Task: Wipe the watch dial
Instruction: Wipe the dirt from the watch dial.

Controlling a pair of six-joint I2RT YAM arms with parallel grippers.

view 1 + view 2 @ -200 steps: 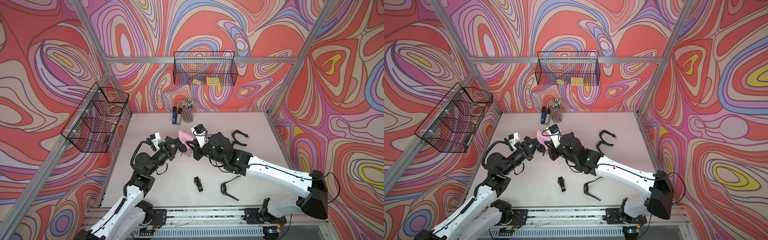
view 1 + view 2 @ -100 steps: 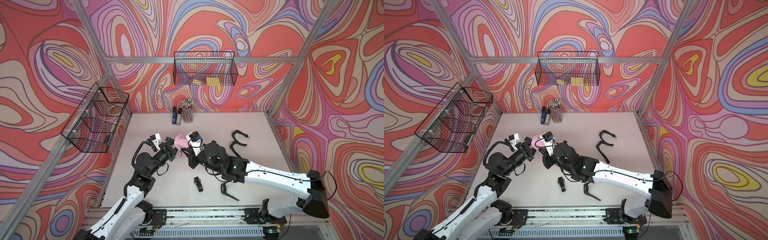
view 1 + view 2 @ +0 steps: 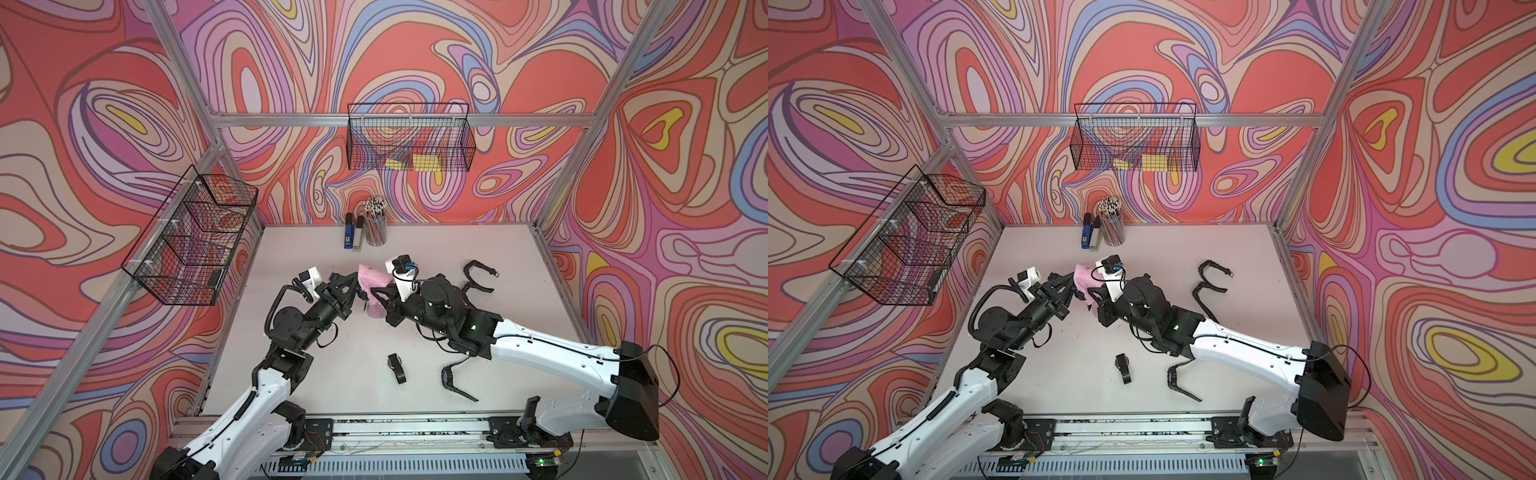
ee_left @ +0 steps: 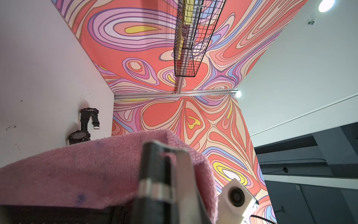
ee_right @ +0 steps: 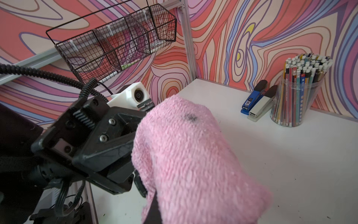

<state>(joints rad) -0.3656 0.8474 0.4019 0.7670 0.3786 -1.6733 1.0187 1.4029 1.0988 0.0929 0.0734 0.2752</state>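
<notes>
1. Left pincer (image 3: 360,292) clamped on black watch (image 4: 155,174) by its strap, raised over the surface (image 3: 353,345), nearer its back edge.
2. Right pincer (image 3: 372,296) clamped on pink cloth (image 3: 371,279), which drapes against the watch; dial hidden.

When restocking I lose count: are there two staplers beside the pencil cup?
Yes, a blue stapler and a grey stapler lie side by side next to the pencil cup.
</notes>
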